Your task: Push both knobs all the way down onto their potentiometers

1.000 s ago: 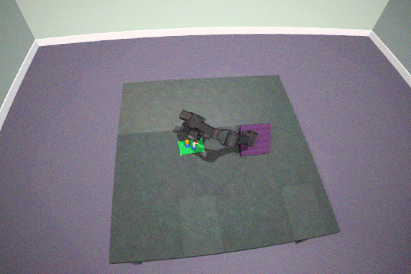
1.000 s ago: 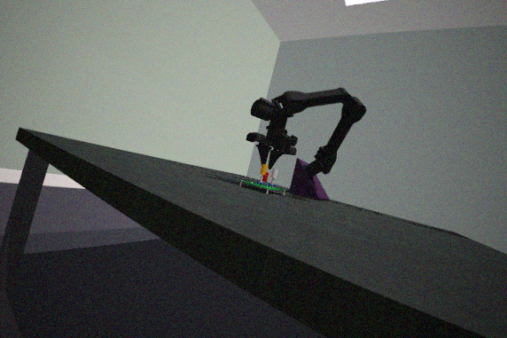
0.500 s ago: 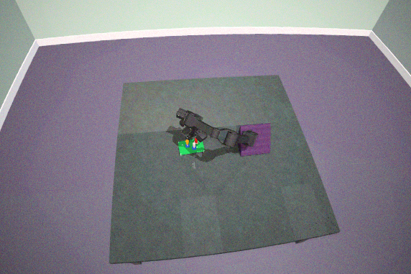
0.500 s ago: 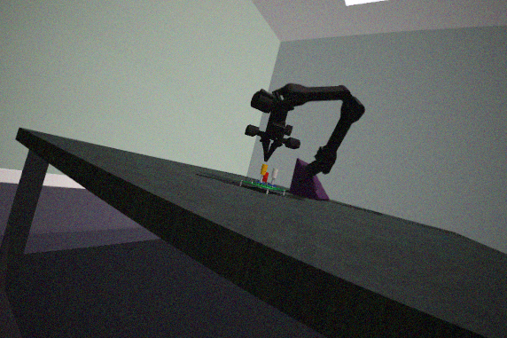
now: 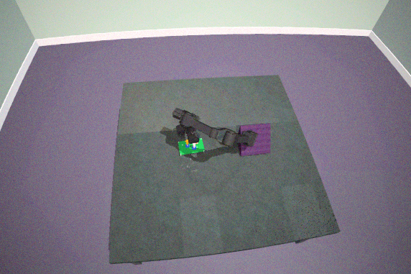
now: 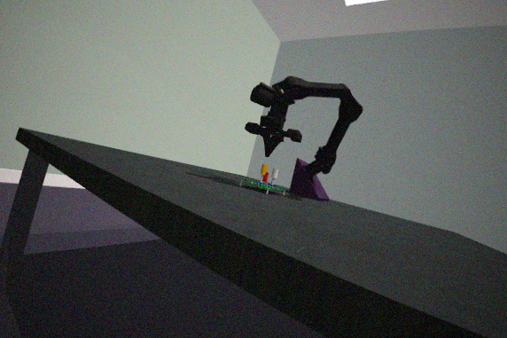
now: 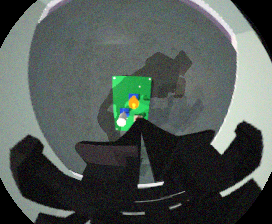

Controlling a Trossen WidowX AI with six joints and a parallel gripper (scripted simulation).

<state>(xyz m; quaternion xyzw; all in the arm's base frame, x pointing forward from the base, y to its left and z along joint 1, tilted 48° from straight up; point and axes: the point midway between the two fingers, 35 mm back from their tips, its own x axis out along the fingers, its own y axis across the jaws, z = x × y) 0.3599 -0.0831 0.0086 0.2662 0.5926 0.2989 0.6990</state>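
The green circuit board (image 5: 200, 147) (image 6: 252, 184) (image 7: 122, 86) stands on short legs on the table. The yellow-orange knob (image 5: 187, 142) (image 6: 264, 169) (image 7: 133, 103) and the white knob (image 5: 194, 144) (image 6: 275, 174) (image 7: 121, 121) stand over blue potentiometers. In the exterior view a thin pale piece of shaft seems to show under each knob. A red part (image 6: 265, 176) stands on the board behind them. My gripper (image 6: 267, 155) (image 7: 140, 120) is shut with nothing in it. Its tip hangs above the knobs, apart from them. In the wrist view the fingers hide part of the board's near edge.
The arm's base stands at a purple block (image 5: 264, 139) (image 6: 305, 182), on the right of the board in the top view. The dark table (image 5: 201, 195) (image 6: 248, 218) reaches out around the board. The arm's shadow falls beside and across the board.
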